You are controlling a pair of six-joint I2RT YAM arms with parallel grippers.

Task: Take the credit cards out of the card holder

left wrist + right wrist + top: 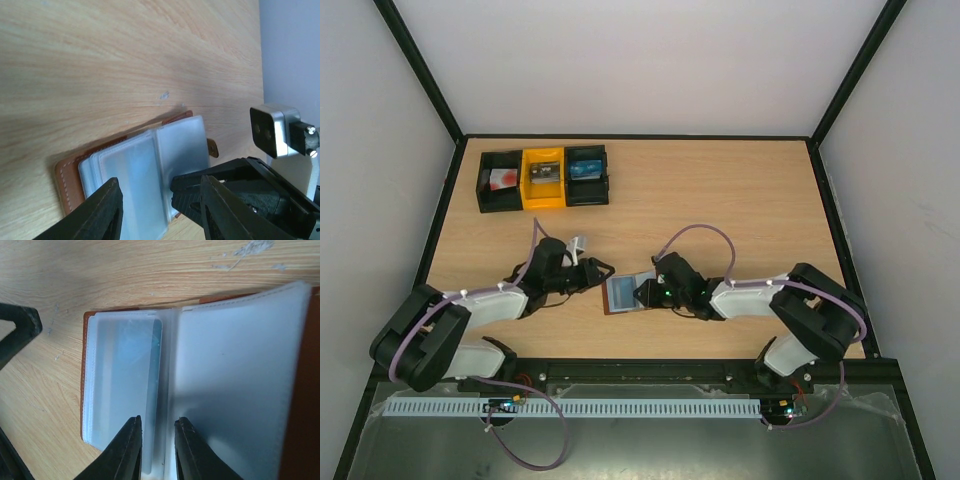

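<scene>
Card holder (623,293), long axis running arm to arm: right end effector (158,421) narrow over its fold, grip uncertain; left end effector (160,182) wide, empty, near its left edge.

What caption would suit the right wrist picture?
Open brown wallet on a wooden table, a blue card showing through its cloudy sleeve, jaws barely apart over its fold.

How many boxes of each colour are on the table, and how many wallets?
black boxes: 2
yellow box: 1
brown wallet: 1
Total: 4
</scene>
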